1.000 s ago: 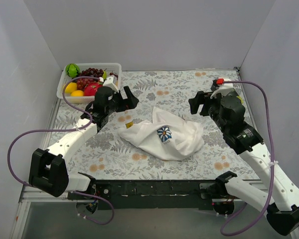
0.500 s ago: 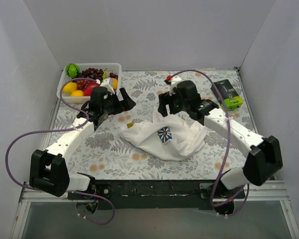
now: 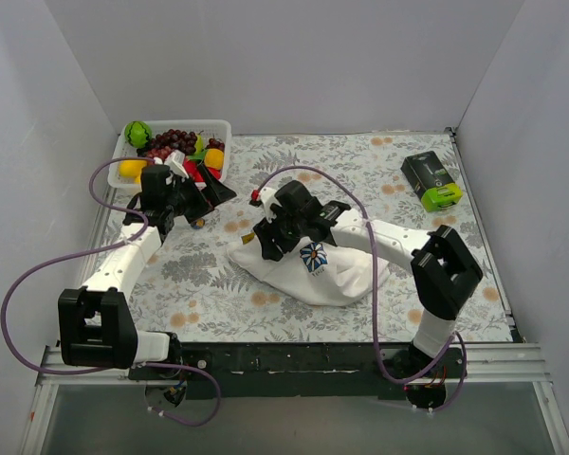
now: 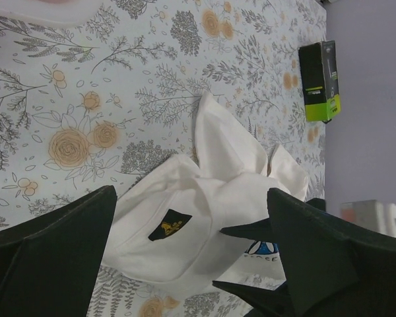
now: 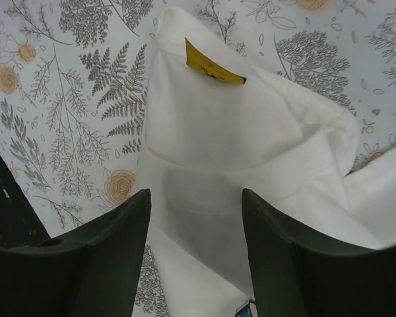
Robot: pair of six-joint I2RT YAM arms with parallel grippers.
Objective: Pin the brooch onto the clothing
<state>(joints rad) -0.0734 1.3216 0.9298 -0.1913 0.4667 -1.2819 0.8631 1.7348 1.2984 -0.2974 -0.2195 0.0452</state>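
White T-shirt (image 3: 334,277): lies crumpled mid-bench, neck label (image 5: 211,66) toward left edge, beneath right gripper (image 5: 197,201), fingers apart; left gripper (image 4: 191,195), likewise spread, near far-left fruit basket (image 3: 220,128).

blocked: fruit basket (image 3: 209,123) far-left, green box (image 3: 431,182) far-right | open: tablecloth (image 3: 218,303) strip nearer than T-shirt (image 3: 332,280)
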